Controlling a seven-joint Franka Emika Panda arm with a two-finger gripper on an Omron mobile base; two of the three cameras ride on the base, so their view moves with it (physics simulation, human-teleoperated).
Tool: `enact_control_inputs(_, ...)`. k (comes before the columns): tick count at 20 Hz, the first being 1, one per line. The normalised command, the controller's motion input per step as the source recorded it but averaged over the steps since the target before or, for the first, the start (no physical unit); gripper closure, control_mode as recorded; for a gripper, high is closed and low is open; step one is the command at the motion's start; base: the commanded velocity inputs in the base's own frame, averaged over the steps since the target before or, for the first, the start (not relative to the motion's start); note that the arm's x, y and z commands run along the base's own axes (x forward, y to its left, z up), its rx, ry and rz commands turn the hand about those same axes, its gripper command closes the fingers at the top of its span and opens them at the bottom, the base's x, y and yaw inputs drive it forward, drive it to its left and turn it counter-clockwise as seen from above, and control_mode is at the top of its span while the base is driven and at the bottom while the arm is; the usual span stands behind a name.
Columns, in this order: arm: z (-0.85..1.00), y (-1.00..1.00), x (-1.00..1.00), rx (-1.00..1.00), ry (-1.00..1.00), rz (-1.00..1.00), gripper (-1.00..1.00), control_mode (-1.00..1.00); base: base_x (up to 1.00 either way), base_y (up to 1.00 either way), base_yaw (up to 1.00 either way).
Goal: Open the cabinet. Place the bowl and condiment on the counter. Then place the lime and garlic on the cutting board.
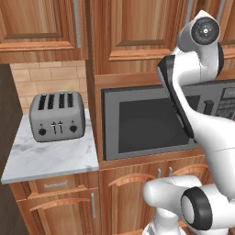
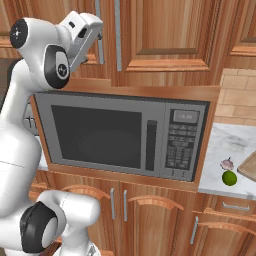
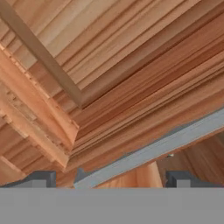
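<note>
Toaster: silver-grey, 4 slots on top, 2 dark knobs and small levers on its front face. Stands upright near the back of the worktop, against a beige tiled backsplash.

Microwave: grey, built into a wooden surround to the right of the toaster. Door shut, dark window, 1 vertical dark handle beside the window. Keypad with a small display above it on the microwave's right side.

Lower cabinets: reddish-brown, arched-panel doors beneath the microwave, 2 short grey vertical handles close together at the centre seam. All doors closed. Drawer front under the toaster, also closed.
</note>
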Motion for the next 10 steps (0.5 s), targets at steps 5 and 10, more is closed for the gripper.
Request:
enact_control_inputs(5, -0.08, -0.09, 0.31, -0.03, 0.00, 0.00, -1.00, -1.00, 0.00, 0.00, 0.00)
enact_control_inputs(10, 0.00, -0.38, 0.04, -0.01, 0.00, -0.01, -1.00, -1.00, 0.00, 0.00, 0.00)
